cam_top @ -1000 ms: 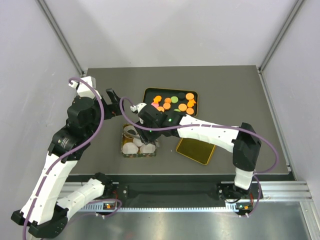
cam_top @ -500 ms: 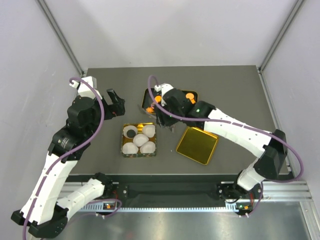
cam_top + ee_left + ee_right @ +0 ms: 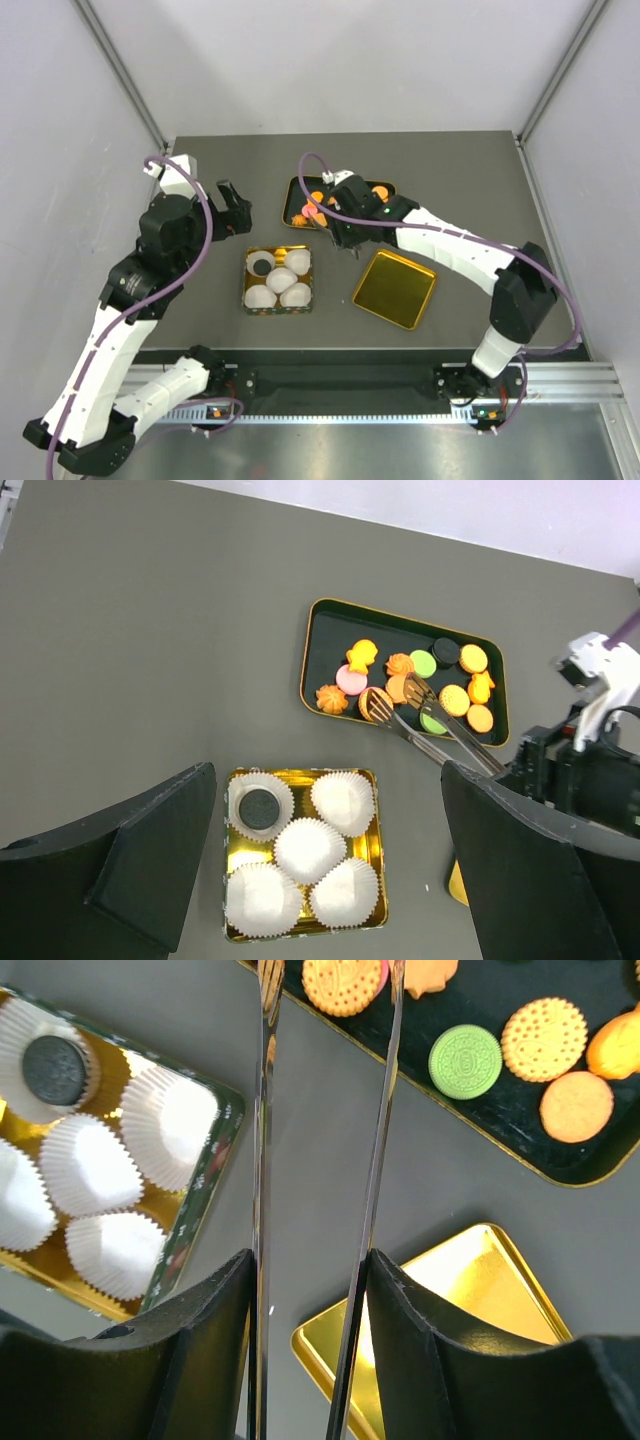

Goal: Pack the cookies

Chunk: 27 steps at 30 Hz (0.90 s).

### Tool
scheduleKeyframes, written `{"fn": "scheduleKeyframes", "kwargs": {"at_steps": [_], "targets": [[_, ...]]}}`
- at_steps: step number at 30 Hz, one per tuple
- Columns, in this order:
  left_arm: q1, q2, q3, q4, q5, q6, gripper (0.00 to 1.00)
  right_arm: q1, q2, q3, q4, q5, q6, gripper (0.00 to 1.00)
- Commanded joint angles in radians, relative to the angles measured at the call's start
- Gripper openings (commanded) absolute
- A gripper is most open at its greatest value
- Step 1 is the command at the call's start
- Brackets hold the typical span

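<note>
The cookies (image 3: 412, 677) lie in a black tray (image 3: 310, 660), mostly orange, with pink, green and dark ones; they also show in the top view (image 3: 318, 206) and the right wrist view (image 3: 465, 1060). One dark cookie (image 3: 259, 807) sits in the far-left paper cup of the gold box (image 3: 374, 842). My right gripper (image 3: 310, 1260) holds metal tongs (image 3: 262, 1110), whose open tips reach over the tray's near-left cookies (image 3: 378, 702). My left gripper (image 3: 325, 780) is open and empty, high above the gold box.
Several white paper cups (image 3: 309, 849) fill the gold box (image 3: 246, 284). A gold lid (image 3: 394, 288) lies upside down on the table to its right, also in the right wrist view (image 3: 470, 1290). White walls enclose the table.
My right arm has swung with the tongs from over the gold box back to the black tray. The dark cookie it left now shows in the far-left cup. The left arm barely moved.
</note>
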Motion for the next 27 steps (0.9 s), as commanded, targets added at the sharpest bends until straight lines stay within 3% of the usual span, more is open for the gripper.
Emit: {"fn": "scheduleKeyframes", "kwargs": {"at_steps": [1, 27], "targets": [[0.002, -0.005, -0.007, 0.03, 0.003, 0.007, 0.99, -0.015, 0.027, 0.031, 0.054, -0.008, -0.016, 0.47], [0.002, -0.005, -0.038, 0.044, 0.005, 0.011, 0.99, -0.051, 0.107, 0.056, 0.082, -0.055, -0.007, 0.44]]}}
